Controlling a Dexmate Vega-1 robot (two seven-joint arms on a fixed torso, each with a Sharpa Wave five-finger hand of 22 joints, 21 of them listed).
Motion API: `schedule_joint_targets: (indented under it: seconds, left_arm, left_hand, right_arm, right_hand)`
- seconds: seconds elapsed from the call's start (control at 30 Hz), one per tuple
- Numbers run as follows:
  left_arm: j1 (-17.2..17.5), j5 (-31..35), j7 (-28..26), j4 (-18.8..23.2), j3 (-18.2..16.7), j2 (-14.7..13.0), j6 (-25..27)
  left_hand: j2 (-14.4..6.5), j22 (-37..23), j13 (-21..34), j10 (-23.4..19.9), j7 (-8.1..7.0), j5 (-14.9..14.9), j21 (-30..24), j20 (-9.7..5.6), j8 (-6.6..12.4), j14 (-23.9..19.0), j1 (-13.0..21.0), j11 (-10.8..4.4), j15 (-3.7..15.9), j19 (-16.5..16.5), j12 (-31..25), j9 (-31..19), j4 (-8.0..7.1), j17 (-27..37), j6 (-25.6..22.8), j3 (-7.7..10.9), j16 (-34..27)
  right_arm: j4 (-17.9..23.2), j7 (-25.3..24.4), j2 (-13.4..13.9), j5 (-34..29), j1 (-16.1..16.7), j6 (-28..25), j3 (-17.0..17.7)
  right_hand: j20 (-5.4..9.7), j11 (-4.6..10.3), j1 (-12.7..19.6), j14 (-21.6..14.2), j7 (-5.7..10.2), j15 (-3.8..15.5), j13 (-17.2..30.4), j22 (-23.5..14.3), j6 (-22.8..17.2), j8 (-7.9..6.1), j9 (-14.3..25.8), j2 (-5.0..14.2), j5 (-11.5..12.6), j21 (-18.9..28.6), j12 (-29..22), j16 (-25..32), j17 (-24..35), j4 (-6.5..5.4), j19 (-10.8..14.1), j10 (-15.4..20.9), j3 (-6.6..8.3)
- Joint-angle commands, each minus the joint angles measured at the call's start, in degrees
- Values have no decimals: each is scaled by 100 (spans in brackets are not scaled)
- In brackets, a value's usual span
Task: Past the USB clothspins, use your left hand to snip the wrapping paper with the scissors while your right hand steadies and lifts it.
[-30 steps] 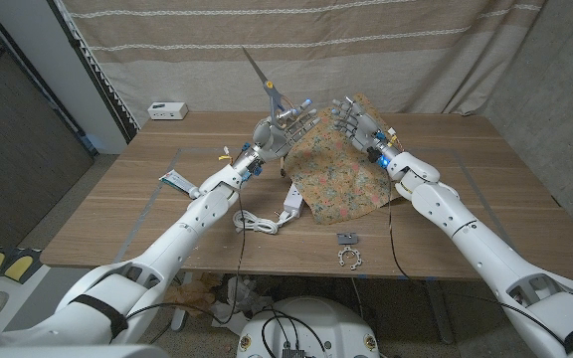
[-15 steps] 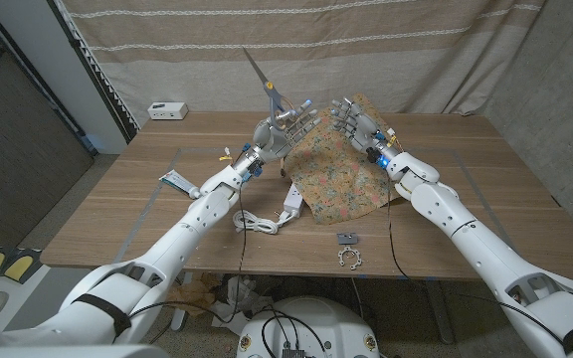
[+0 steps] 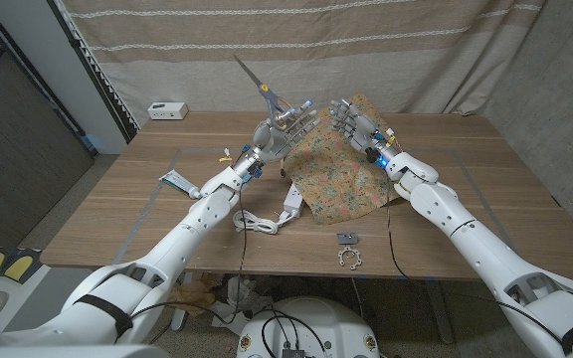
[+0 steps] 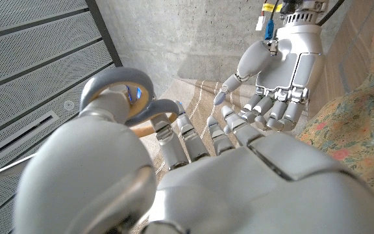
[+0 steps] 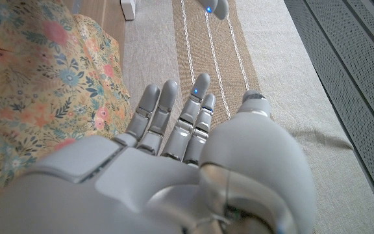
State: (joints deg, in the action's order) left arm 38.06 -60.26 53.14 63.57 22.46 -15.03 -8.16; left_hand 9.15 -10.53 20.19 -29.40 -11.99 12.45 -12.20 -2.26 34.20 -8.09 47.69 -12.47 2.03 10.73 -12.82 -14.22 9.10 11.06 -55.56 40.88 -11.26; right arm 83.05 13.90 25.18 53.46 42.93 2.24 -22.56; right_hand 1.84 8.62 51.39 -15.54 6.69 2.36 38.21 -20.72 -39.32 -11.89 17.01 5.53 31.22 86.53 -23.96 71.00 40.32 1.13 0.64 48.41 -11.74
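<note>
One sheet of floral-printed, crinkled wrapping paper [image 3: 344, 171] is lying on the wooden worktop [image 3: 466, 189], its far edge rising by the right robot hand [image 3: 354, 123], whose fingers are part open. The left robot hand [image 3: 285, 127] is gripping one pair of grey-handled metal scissors [image 3: 263, 86], blades pointing up.

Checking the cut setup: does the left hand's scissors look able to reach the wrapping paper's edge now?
Probably yes. The left hand holds the scissors raised beside the wrapping paper, blades pointing up and away; nothing stands between them.
</note>
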Motion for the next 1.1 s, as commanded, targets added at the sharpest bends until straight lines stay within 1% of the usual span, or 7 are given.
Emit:
schedule_joint_targets:
  seconds: [0.03, 0.1, 0.2, 0.43, 0.6, 0.83, 1.1]
  left_arm:
    - [-71, 18, 174, -117, -12, 54, -77]
    - [-71, 27, 175, -119, -13, 53, -84]
    - [-90, 51, 222, -165, -14, 66, -140]
    - [-148, 53, 364, -291, -20, 105, -183]
    - [-182, 82, 430, -361, -20, 126, -234]
    - [-208, 68, 516, -430, -39, 168, -260]
    - [-278, 179, 584, -491, -4, 141, -340]
  left_hand:
    - [49, -15, -3, 44, -9, 62, 11, -53, -213, -23, 11, 5, 848, 24, 20, 88, -27, 9, 291, -113, -20]
    - [51, -14, -5, 41, -26, 72, 12, -58, -352, -28, -10, 4, 865, 28, 13, 144, -40, 5, 480, -174, -19]
    - [59, -12, -5, 24, -2, 81, 15, -57, -312, -32, 0, 4, 864, 27, 1, 183, -30, 0, 255, -229, -16]
    - [66, -11, -8, 80, -70, 103, 23, -20, -551, 35, 22, 7, 821, 20, 16, 244, -18, -7, 576, -343, 9]
    - [45, -9, -16, 213, -70, 131, 30, -10, -870, 60, 38, 10, 822, 10, 48, 284, -28, -9, 1046, -467, 7]
    - [5, -6, -18, 133, -77, 114, 21, -96, -942, 13, 99, 6, 902, 41, 4, 286, -12, -18, 1069, -499, -8]
    - [-161, -5, -8, -165, -65, -25, 35, -97, -942, -118, 324, -3, 964, 25, -114, 296, -8, -13, 588, -468, -26]
  right_arm:
    - [19, -30, -6, -27, -9, -4, -11]
    - [-2, 10, -13, -19, -21, 3, -16]
    - [-1, -10, -14, -27, -27, -12, -22]
    - [-18, 13, -17, -30, -35, -11, -30]
    - [-4, -2, -10, -35, -34, -29, -33]
    - [5, -5, -6, -31, -33, -58, -42]
    - [9, -19, -4, -50, -26, -52, -50]
  right_hand:
    - [575, 11, 94, -51, -4, 979, -5, 9, -66, -33, 17, 10, 38, 26, -37, 48, 4, 63, 32, 32, -11]
    - [577, 25, 109, -54, -6, 979, 2, 14, -65, -31, 18, 16, 38, 30, -44, 53, 0, 73, 33, 25, -6]
    - [575, 33, 122, -57, 2, 978, 0, 20, -70, -31, 17, 19, 37, 34, -51, 57, -4, 82, 36, 30, -3]
    - [582, 34, 159, -66, -1, 976, -4, 41, -115, -41, 16, 26, 35, 43, -100, 76, -18, 110, 34, 95, 2]
    - [588, 41, 180, -67, 3, 976, 20, 59, -168, -55, 16, 34, 32, 52, -142, 91, -29, 128, 36, 112, 6]
    - [597, 51, 214, -66, 11, 980, 32, 79, -176, -49, 16, 52, 30, 63, -176, 104, -45, 151, 37, 117, 15]
    - [600, 59, 262, -66, 18, 985, 28, 96, -181, -43, 15, 83, 33, 74, -197, 111, -61, 177, 40, 121, 36]
